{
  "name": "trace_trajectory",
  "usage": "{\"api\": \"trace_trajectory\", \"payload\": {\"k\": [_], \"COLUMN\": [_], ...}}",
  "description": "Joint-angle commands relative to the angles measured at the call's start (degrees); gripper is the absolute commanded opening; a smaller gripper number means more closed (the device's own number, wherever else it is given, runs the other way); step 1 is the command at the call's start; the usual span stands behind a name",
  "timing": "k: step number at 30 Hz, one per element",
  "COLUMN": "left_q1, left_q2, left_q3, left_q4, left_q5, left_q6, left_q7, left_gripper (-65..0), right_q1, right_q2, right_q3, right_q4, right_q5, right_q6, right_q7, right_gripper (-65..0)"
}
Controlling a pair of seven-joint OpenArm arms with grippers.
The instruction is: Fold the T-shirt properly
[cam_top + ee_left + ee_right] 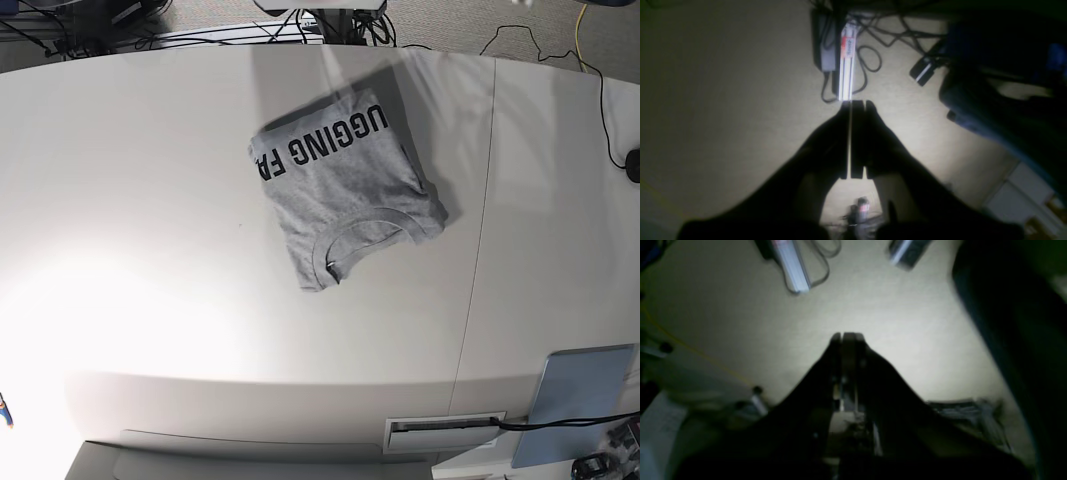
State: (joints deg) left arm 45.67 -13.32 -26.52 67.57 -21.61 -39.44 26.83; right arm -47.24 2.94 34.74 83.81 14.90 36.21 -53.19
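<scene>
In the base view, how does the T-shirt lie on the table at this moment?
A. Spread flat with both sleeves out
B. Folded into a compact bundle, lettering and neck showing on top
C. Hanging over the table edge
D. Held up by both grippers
B: the T-shirt lies as a compact folded bundle on the table, black lettering and ribbed collar facing up, with no gripper near it.

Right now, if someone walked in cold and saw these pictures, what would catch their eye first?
First, the folded heather-grey cotton T-shirt with black block lettering, a compact, slightly skewed packet with its ribbed neck showing, lying alone upper-middle on the pale white table. Next, the wrist views: the black left gripper and black right gripper hang shut and empty over beige floor strewn with dark cables.
</scene>
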Motion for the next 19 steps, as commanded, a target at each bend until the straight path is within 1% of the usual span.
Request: {"api": "trace_trajectory", "payload": {"k": [1,3,6,7,9,11,13,15,19], "left_q1": [-1.4,-6.0,-12.6,-14.7,-18.8,-23.1,-26.7,-29.3,-31.7], "left_q2": [-0.1,0.2,0.1,0.2,0.2,0.2,0.2,0.2,0.4], "left_q3": [-0.2,-0.2,-0.2,-0.2,-0.2,-0.2,-0.2,-0.2,-0.2], "left_q4": [-3.9,-13.1,-25.1,-28.3,-33.7,-38.3,-42.3,-45.7,-49.1], "left_q5": [0.9,4.7,9.9,11.2,13.5,16.1,18.2,18.7,18.6], "left_q6": [-0.6,-0.6,-0.1,0.8,2.6,5.7,8.7,10.2,9.9], "left_q7": [-1.9,-5.2,-10.8,-12.4,-14.1,-14.9,-14.8,-14.8,-14.9], "left_gripper": [-65.0,-60.3,-52.3,-51.0,-50.9,-50.9,-50.9,-50.9,-50.9], "right_q1": [1.2,6.0,13.2,15.5,20.1,24.7,28.3,30.8,32.2], "right_q2": [2.1,4.7,8.5,9.6,11.5,12.9,13.6,13.7,13.8], "right_q3": [0.5,0.5,0.5,0.5,0.5,0.5,0.5,0.5,0.5], "right_q4": [-4.3,-15.1,-30.7,-35.5,-44.0,-51.1,-56.2,-58.8,-59.1], "right_q5": [-0.3,-1.6,-5.4,-6.8,-9.6,-12.5,-14.8,-16.0,-16.0], "right_q6": [0.6,1.2,1.7,1.7,1.7,1.6,1.7,1.6,1.6], "right_q7": [0.8,4.2,11.6,14.5,19.6,22.9,23.9,23.8,23.6], "right_gripper": [-65.0,-65.0,-65.0,-65.0,-65.0,-65.0,-65.0,-65.0,-65.0]}}
